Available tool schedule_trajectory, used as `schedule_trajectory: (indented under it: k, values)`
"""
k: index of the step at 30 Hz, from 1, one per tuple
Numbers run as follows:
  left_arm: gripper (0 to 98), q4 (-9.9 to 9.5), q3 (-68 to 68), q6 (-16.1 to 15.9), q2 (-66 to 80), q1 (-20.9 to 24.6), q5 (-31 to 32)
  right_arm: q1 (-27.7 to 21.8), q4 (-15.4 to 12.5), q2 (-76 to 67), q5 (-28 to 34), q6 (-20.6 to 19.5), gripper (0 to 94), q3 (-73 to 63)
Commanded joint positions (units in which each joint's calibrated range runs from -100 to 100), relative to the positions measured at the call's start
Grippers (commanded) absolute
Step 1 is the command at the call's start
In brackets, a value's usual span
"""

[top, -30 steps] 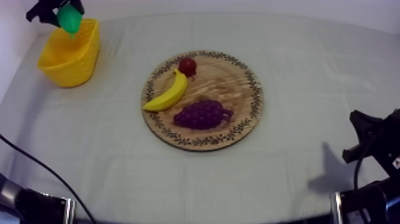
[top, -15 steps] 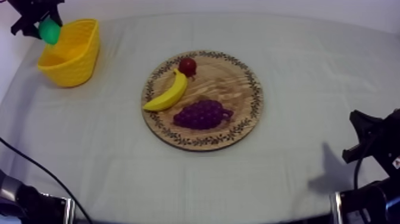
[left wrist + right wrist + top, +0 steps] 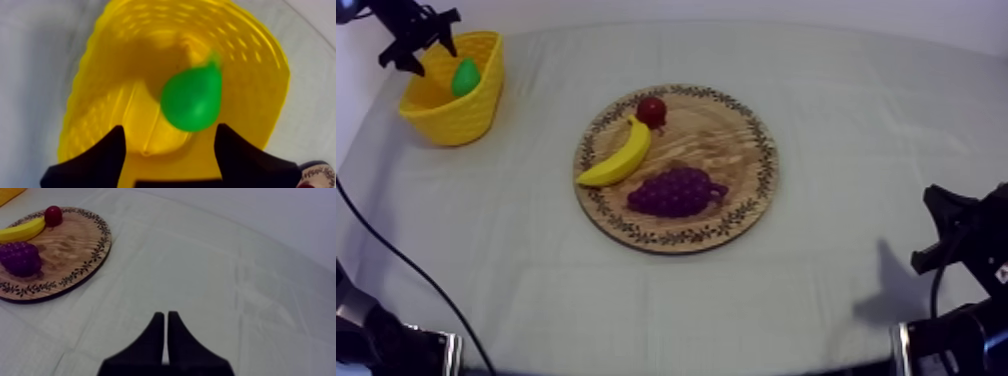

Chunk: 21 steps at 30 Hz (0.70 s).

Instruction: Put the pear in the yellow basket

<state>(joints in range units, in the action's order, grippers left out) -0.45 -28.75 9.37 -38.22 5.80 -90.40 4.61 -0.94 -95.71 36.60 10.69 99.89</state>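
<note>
Pear (image 3: 192, 100): green toy, inside the yellow basket (image 3: 456, 118), free of any grip.
Left gripper (image 3: 170, 131): poised over the basket, spread wide, nothing between.
Right gripper (image 3: 166, 316): pressed together, low over the bench (image 3: 836, 250), well apart from the wooden board (image 3: 761, 150).
Handling: looks light, rigid and glossy, so probably slippery; the widest belly seems the safest hold.

pear (image 3: 192, 100) in basket (image 3: 260, 55), L tool (image 3: 169, 126) spread
</note>
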Motion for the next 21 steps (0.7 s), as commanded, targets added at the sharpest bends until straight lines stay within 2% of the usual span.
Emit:
schedule_trajectory:
  k: [1, 10, 14, 17, 21]
  values:
    - [67.9, -0.04, -2.0, 0.0, -3.1, 0.0, -0.1, 0.0, 0.0, 0.0, 0.0, 0.0, 0.4, 0.0]
    - [84.9, 0.64, -4.8, 0.2, -4.7, 0.0, 0.4, 0.0, 0.0, 0.0, 0.0, 0.0, 0.4, 0.0]
    - [88.1, 0.77, -4.1, 0.1, -3.4, 0.2, 0.8, 0.0, 0.0, 0.0, 0.0, 0.0, 0.4, 0.0]
    - [85.3, 0.8, -2.5, -0.1, -1.7, 0.2, 1.3, 0.0, 0.0, 0.0, 0.0, 0.0, 0.4, 0.0]
    - [72.3, 0.81, 0.3, -0.3, 1.2, 0.0, 1.7, 0.0, 0.0, 0.0, 0.0, 0.0, 0.4, 0.0]
